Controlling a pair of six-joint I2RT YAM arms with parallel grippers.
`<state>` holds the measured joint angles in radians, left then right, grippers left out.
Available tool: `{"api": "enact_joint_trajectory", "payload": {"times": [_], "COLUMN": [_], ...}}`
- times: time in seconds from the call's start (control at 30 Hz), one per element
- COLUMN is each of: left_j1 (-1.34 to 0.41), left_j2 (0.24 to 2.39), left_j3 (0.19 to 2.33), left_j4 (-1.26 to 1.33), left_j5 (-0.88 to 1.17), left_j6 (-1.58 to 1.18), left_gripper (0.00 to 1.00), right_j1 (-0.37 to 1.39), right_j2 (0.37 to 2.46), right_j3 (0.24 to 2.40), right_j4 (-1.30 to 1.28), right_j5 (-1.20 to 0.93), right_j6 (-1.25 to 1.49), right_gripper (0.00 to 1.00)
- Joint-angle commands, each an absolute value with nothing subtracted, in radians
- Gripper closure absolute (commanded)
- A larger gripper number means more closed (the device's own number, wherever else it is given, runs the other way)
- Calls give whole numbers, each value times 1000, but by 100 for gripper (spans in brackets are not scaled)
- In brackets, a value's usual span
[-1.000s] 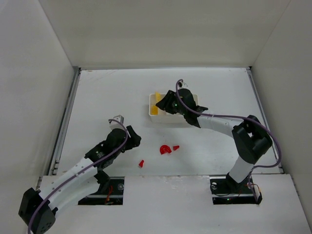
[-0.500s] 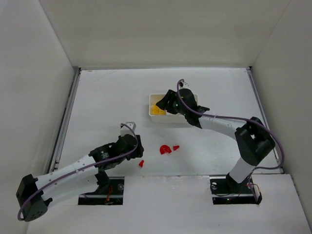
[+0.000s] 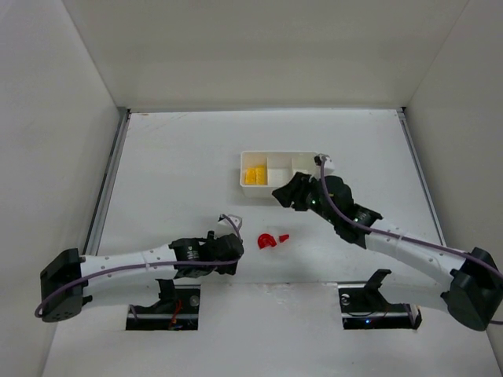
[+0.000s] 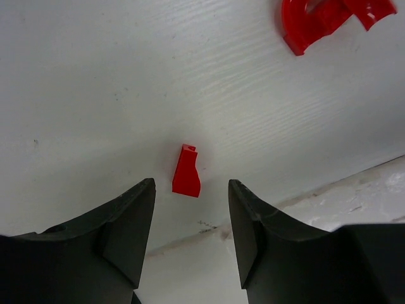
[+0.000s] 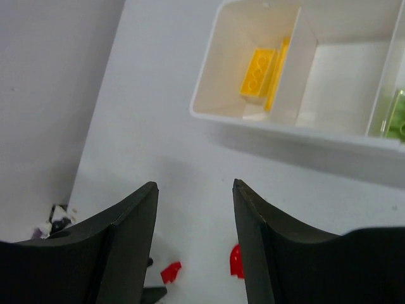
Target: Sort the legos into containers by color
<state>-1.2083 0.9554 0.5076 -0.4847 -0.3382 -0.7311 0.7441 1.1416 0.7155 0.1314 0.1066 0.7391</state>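
Note:
The white tray [image 3: 280, 155] stands at mid-table. Its left compartment holds yellow legos [image 3: 253, 174]. In the right wrist view the tray [image 5: 278, 125] shows yellow legos [image 5: 259, 71] on the left, a bare middle compartment and a pale green lego [image 5: 396, 114] on the right. A red half-disc [image 3: 266, 240] and a red wedge [image 3: 284, 236] lie on the table. My left gripper [image 3: 233, 253] is open low over another red wedge [image 4: 186, 180], which lies just ahead of its fingertips [image 4: 147, 190]. My right gripper [image 3: 284, 196] is open and empty, just in front of the tray.
The table's front edge runs right below the left gripper [image 4: 192, 202]. White walls enclose the table on three sides. In the right wrist view the red wedge [image 5: 171, 272] and half-disc [image 5: 236, 261] lie below the right gripper [image 5: 194, 190].
My left arm has swung right and down until its open gripper is over the near red wedge. My right gripper has pulled back from over the tray toward the front.

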Motion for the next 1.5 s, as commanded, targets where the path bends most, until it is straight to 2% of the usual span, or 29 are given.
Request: {"api": "enact_joint_trajectory", "payload": {"times": [0.0, 0.13, 0.43, 0.7, 0.93, 1.03, 1.23, 1.47], "left_j1": [-1226, -1226, -1220, -1228, -1060, -954, -805, -745], "left_j2": [988, 1029, 1107, 1155, 1013, 1037, 1385, 1767], "left_j3": [549, 540, 540, 540, 748, 873, 1153, 1480], "left_j4": [-578, -539, -506, -488, -462, -317, -63, -87], "left_j5": [-448, -449, -434, -431, -446, -434, -318, -201], "left_j6": [-853, -854, -839, -839, -703, -606, -471, -456], "left_gripper": [53, 54, 65, 88, 88, 87, 86, 86], "right_j1": [800, 864, 917, 894, 892, 881, 883, 883], "right_j2": [1085, 1066, 957, 881, 907, 896, 896, 884], "right_j3": [657, 601, 508, 471, 454, 445, 426, 425], "right_j4": [57, -8, -34, -48, -48, -43, -51, -61], "right_j5": [162, 234, 287, 278, 291, 293, 299, 327], "right_j6": [703, 699, 744, 739, 735, 735, 752, 765], "right_gripper": [42, 38, 37, 37, 37, 37, 38, 39]}}
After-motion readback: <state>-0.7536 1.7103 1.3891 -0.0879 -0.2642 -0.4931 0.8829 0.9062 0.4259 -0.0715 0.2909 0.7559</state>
